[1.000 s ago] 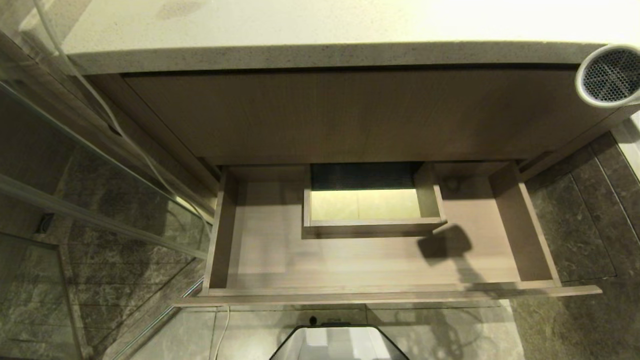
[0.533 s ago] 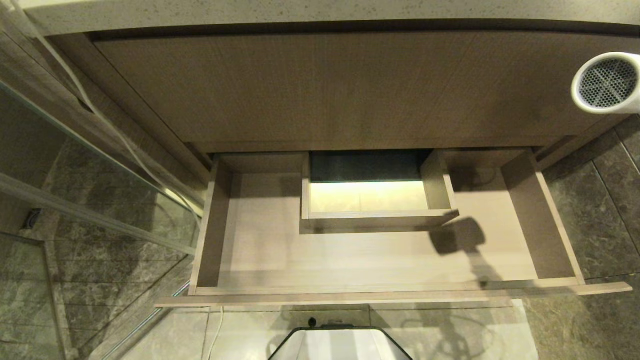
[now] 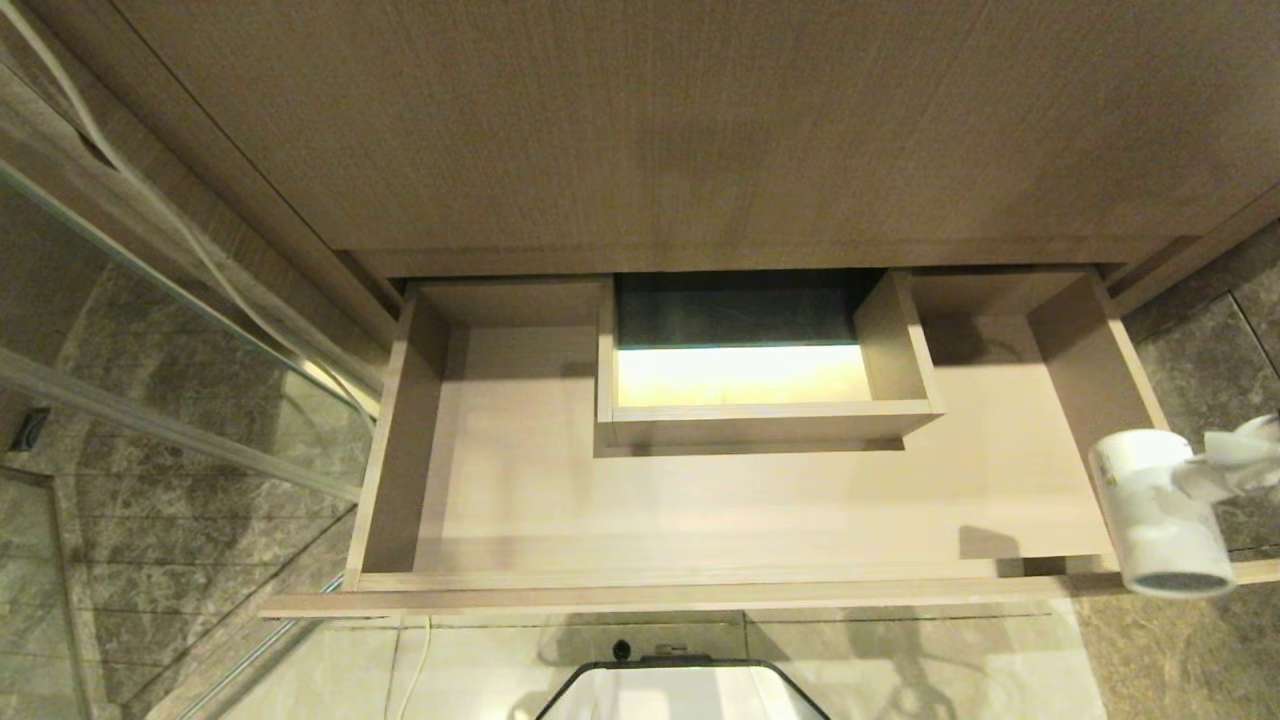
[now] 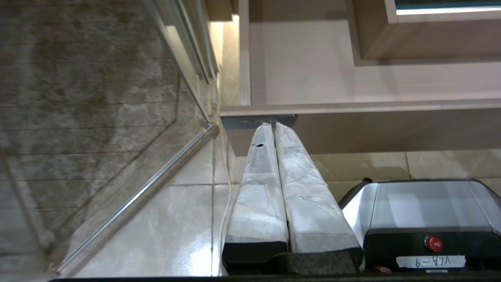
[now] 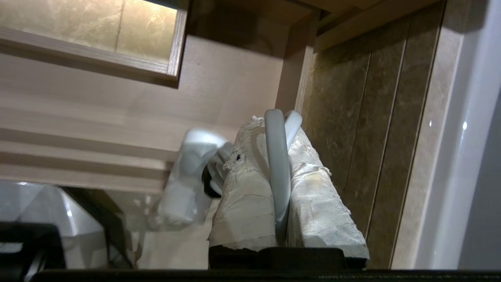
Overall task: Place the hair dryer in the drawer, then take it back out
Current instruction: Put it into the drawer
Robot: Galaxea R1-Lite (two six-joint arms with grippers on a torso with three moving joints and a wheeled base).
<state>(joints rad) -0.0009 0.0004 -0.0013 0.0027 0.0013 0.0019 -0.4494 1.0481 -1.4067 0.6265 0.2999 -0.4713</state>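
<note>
The drawer (image 3: 650, 595) stands pulled out, and its light wood floor (image 5: 117, 109) is bare. The white hair dryer (image 3: 1160, 520) hangs over the drawer's right front corner with its open end pointing down. My right gripper (image 5: 276, 125) is shut on a loop of the dryer's white cord (image 5: 278, 164). The dryer body (image 5: 184, 184) dangles blurred beside the taped fingers (image 5: 250, 184). My left gripper (image 4: 274, 126) is shut on nothing, parked low in front of the drawer's left front corner (image 4: 242, 111).
A boxed cutout (image 3: 760, 420) takes up the drawer's back centre. A tall wood panel (image 3: 650, 130) rises above the drawer. A glass partition (image 3: 150, 400) runs along the left, stone tiles (image 3: 1200, 340) are on the right. My base (image 3: 680, 690) sits below the drawer front.
The head view has sunk, so the counter top has left the picture. The hair dryer has dropped from high on the right, grille towards me, down to the drawer's right front corner.
</note>
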